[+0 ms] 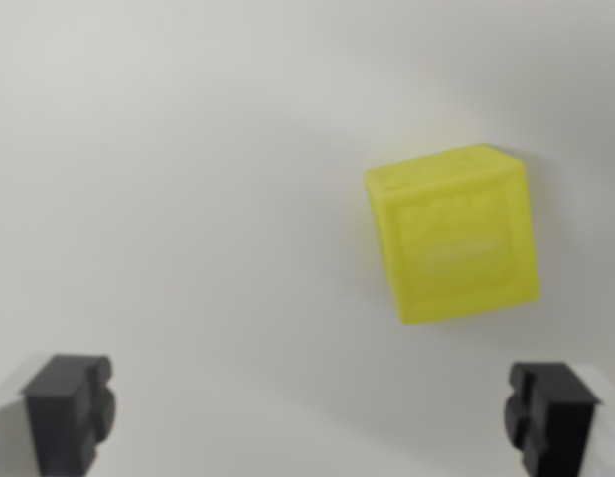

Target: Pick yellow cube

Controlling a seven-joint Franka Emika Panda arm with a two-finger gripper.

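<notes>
A yellow cube (453,234) lies on a plain white surface, right of centre in the wrist view, turned slightly askew. My gripper (307,417) is open, with its two black fingertips at the bottom corners of the picture. One fingertip (69,409) shows at the lower left and the other at the lower right. The cube sits above the gap between them, closer to the right fingertip, and nothing is held between the fingers.
A white surface (168,199) fills the rest of the view, with a soft shadow around the cube.
</notes>
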